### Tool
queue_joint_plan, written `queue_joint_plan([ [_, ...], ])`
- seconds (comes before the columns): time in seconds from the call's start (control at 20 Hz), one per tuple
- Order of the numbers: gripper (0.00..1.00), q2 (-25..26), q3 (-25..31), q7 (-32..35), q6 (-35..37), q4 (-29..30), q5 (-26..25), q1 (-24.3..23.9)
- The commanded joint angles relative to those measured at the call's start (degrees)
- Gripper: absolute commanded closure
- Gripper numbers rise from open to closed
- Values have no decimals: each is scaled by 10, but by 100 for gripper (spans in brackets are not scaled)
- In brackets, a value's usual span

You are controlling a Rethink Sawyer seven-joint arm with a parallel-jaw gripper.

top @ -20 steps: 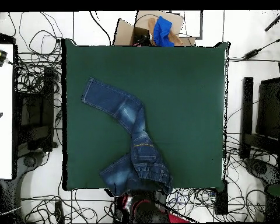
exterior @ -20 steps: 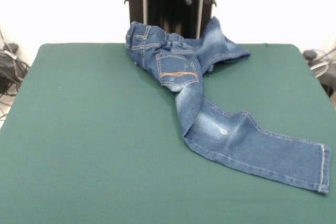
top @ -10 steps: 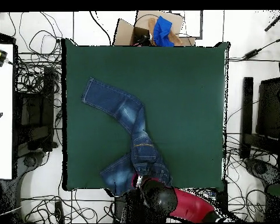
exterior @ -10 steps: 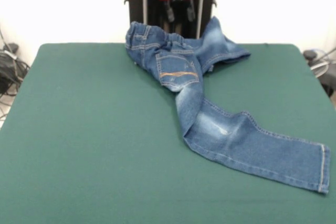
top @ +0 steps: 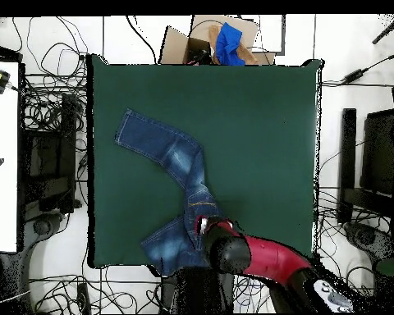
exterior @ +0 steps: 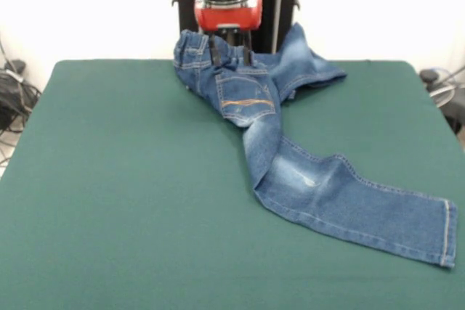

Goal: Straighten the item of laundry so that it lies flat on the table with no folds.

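The item of laundry, a small pair of blue jeans, lies crumpled on the green table. Its waistband is bunched at the far edge. One leg runs out flat toward the near right corner, and the other is folded up behind the waist. My gripper hangs open just over the waistband, both fingers above the bunched denim. In the overhead view the jeans stretch from the table's upper left down to its bottom edge, where the gripper covers the waist.
A cardboard box with blue cloth sits beyond the table's top edge in the overhead view. Tangled cables lie on the floor. A white desk stands left and black equipment right.
The arm has come down and forward from behind the table's edge until the gripper sits over the waistband. The jeans have not moved.
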Motion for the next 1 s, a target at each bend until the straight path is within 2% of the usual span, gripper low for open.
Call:
queue_joint_plan([
  [0.05,0,49,8,41,-26,-107,-32,31],
  [0.2,0,64,2,41,-31,-123,-40,34],
  [0.35,0,135,-6,33,-40,-163,-53,38],
  [0.5,0,206,-17,33,-84,-197,-78,39],
  [0.6,0,240,-15,28,-83,-216,-89,33],
  [0.85,0,268,-23,38,-82,-219,-108,28],
  [1.0,0,262,-33,47,-82,-201,-114,24],
])
